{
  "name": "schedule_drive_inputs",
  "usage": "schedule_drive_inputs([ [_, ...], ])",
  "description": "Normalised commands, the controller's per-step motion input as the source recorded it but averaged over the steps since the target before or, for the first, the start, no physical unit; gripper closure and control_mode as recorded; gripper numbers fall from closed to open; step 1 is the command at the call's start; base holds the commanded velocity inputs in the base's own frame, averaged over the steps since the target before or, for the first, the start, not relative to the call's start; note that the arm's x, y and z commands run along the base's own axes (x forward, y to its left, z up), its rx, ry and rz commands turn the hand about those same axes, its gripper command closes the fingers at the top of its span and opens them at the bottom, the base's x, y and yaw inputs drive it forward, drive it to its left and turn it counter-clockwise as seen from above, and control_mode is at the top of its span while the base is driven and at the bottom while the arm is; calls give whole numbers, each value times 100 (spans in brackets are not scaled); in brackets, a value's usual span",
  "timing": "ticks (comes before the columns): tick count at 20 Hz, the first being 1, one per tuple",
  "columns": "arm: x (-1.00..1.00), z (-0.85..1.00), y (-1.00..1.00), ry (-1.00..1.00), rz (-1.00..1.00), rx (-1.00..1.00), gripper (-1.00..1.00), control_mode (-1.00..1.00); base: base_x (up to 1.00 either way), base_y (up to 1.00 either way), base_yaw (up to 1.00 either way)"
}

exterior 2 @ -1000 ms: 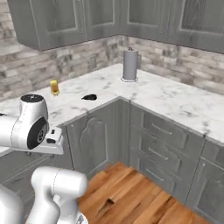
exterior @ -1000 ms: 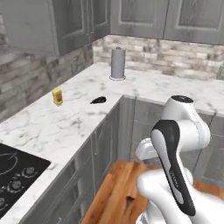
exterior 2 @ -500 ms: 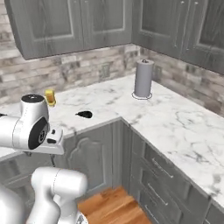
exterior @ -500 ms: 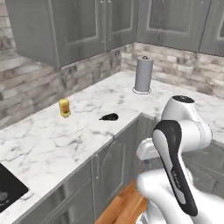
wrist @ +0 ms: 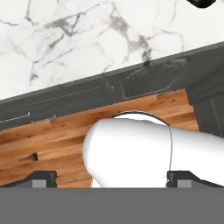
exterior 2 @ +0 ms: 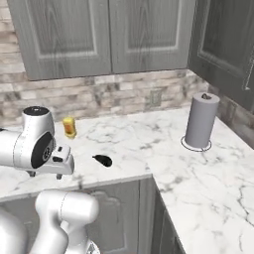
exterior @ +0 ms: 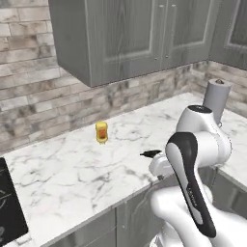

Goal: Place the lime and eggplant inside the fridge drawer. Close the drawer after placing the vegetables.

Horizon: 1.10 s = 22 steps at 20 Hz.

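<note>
— White marble with grey veins: that is the counter (exterior 2: 149, 144), running along the brick wall and turning the corner to the right. What lies on it?

— The eggplant (exterior 2: 102, 159), dark and glossy, lies near the front edge of the counter. In the left base view only its thin end (exterior: 150, 153) shows, just past the arm's white body. At the top edge of the hand view a black rounded shape (wrist: 200, 2) sits on the marble, most likely the same eggplant.

— Anything beside it?

— A small yellow-orange jar (exterior 2: 69, 127) stands farther back, toward the wall, apart from the eggplant. A grey paper towel roll (exterior 2: 200, 120) stands upright near the corner, well to the right.

— And the gripper?

— The gripper (wrist: 112, 178) is spread wide, its two dark fingertips (wrist: 41, 178) far apart at the bottom of the hand view, nothing between them. It points down over the wooden floor (wrist: 65, 131) in front of the grey cabinet fronts (wrist: 78, 98), short of the counter edge.
</note>
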Motion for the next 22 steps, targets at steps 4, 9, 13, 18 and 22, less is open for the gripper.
schedule_drive_inputs([
  [4, 0, 0, 0, 0, 0, 0, -100, 100, 49, -49, 51],
  [9, 40, -18, -36, 0, 30, 0, -100, -100, 11, -17, 21],
  [13, 97, -21, -24, 5, 37, -3, -100, -100, 0, 0, 0],
  [18, 99, -21, -20, 8, 27, -9, -100, -100, 0, 0, 0],
  [22, 73, -64, -35, 11, 22, -2, -100, -100, 0, 0, 0],
])
